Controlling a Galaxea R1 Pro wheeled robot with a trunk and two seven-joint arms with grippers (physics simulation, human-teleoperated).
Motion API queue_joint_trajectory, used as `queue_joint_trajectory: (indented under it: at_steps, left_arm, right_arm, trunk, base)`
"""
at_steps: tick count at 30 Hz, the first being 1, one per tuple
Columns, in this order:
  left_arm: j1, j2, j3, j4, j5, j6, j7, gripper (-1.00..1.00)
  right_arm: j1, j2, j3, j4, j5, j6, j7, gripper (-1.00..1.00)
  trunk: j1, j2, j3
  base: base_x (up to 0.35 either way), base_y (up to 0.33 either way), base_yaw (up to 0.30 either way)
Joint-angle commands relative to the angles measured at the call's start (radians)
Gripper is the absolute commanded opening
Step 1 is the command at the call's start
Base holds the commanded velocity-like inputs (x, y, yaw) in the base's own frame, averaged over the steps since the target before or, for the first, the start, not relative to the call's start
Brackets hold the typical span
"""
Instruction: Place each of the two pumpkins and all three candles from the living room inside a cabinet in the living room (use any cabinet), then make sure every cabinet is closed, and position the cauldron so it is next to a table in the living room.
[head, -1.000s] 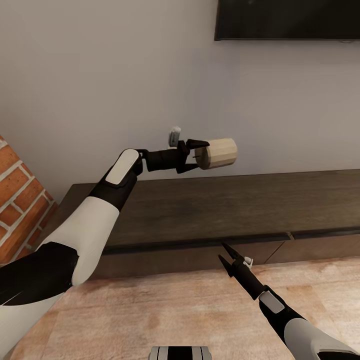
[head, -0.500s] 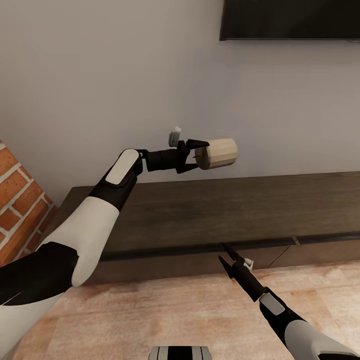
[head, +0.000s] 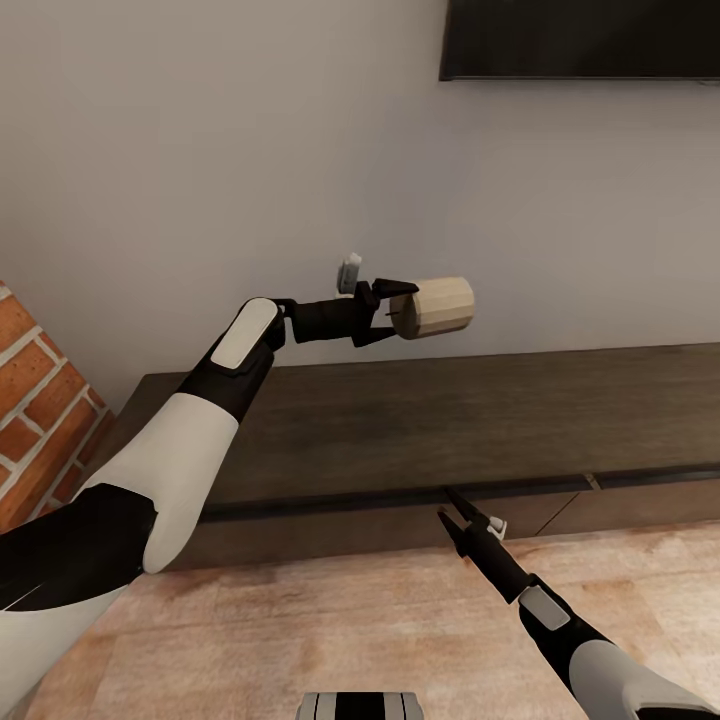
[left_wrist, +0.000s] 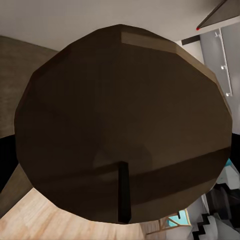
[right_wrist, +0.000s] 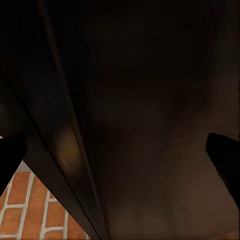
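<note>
Head view: left arm raised, reaching toward one o'clock; left gripper (head: 392, 305) pinching one candle (head: 435, 306) on its side, high above the cabinet (head: 400, 430) top. Right gripper (head: 452, 518), jaws slightly spread, at the cabinet's front edge. One cabinet, its top bare; wooden floor (head: 330, 620) open before it.

No writing to read anywhere here, no labels, brands, numbers or signs. The candle (head: 437, 306) shows plain tan sides, the cabinet (head: 420, 430) bare dark wood, the wall-mounted screen (head: 580, 40) a blank black face (cut off by the frame edge). The small grey tab (head: 349, 270) above the wrist may carry a mark, but it's too small to tell.
</note>
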Motion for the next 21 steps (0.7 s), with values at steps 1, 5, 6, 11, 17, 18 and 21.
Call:
queue_joint_trajectory:
  at_steps: [1,5,6,11,17,18,21]
  left_arm:
    - [-0.001,0.0,0.0,0.001,-0.005,0.002,-0.008,-1.0]
    - [-0.001,0.0,0.0,0.001,-0.005,0.002,-0.008,-1.0]
    - [-0.001,0.0,0.0,0.001,-0.005,0.002,-0.008,-1.0]
    - [-0.001,0.0,0.0,0.001,-0.005,0.002,-0.008,-1.0]
    - [-0.001,0.0,0.0,0.001,-0.005,0.002,-0.008,-1.0]
    - [-0.001,0.0,0.0,0.001,-0.005,0.002,-0.009,-1.0]
    - [-0.001,-0.001,0.0,0.001,-0.005,0.002,-0.009,-1.0]
  right_arm:
    - [-0.01,0.0,-0.001,0.002,0.001,0.006,0.002,-1.0]
    - [-0.01,0.0,-0.001,0.002,0.001,0.007,0.002,-1.0]
    - [-0.01,0.0,-0.001,0.002,0.001,0.007,0.002,-1.0]
    - [-0.01,0.0,-0.001,0.002,0.001,0.008,0.002,-1.0]
    - [-0.01,0.0,-0.001,0.002,0.001,0.008,0.002,-1.0]
    - [-0.01,0.0,-0.001,0.002,0.001,0.008,0.002,-1.0]
    - [-0.01,0.0,-0.001,0.002,0.001,0.008,0.002,-1.0]
  trunk:
    - [0.0,0.0,-0.001]
    - [0.0,0.0,-0.001]
    - [0.0,0.0,-0.001]
    - [0.0,0.0,-0.001]
    - [0.0,0.0,-0.001]
    - [0.0,0.0,-0.001]
    - [0.0,0.0,-0.001]
  base:
    - [0.0,0.0,0.0]
    - [0.0,0.0,0.0]
    - [0.0,0.0,0.0]
    - [0.0,0.0,0.0]
    - [0.0,0.0,0.0]
    - [0.0,0.0,0.0]
    - [0.0,0.0,0.0]
